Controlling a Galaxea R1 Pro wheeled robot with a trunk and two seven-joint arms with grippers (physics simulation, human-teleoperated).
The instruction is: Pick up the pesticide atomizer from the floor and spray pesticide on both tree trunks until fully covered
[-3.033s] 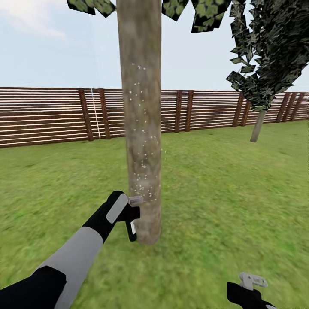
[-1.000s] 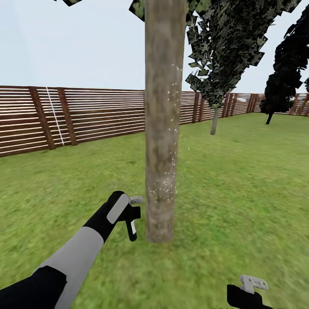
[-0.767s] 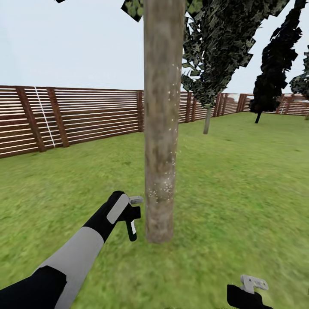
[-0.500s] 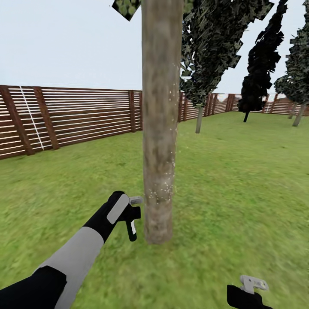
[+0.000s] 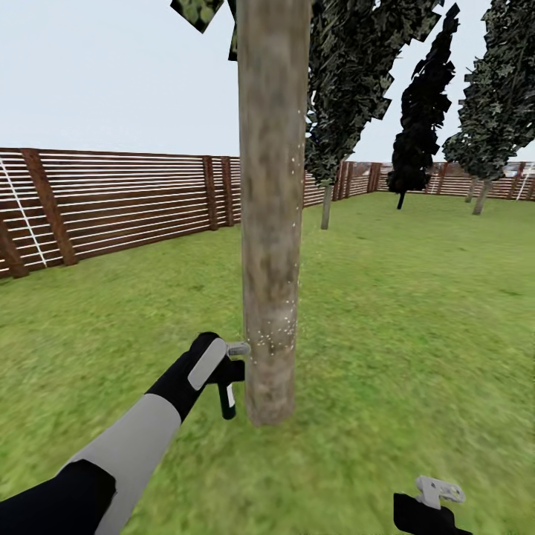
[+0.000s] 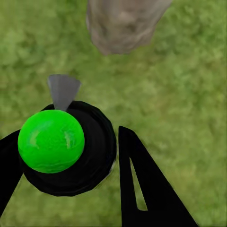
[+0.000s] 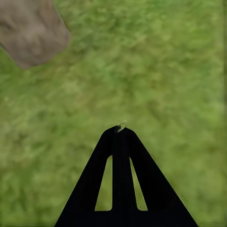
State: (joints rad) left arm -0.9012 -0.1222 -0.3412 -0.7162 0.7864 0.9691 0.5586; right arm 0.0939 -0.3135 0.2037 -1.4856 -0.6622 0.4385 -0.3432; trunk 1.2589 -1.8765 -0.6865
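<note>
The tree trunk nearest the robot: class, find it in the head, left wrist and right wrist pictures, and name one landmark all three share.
Head view: the tree trunk stands upright at centre, its foot just beyond the pesticide atomizer held in the left gripper.
Left wrist view: its base sits at the top edge, beyond the atomizer's green cap.
Right wrist view: its base fills the upper-left corner.
Shared landmark: the grass lawn.

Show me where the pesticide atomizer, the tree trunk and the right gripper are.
pesticide atomizer (image 5: 227, 395): head view, bottle body.
tree trunk (image 5: 271, 223): head view, middle of bark.
right gripper (image 7: 121, 127): right wrist view, closed fingertips.
</note>
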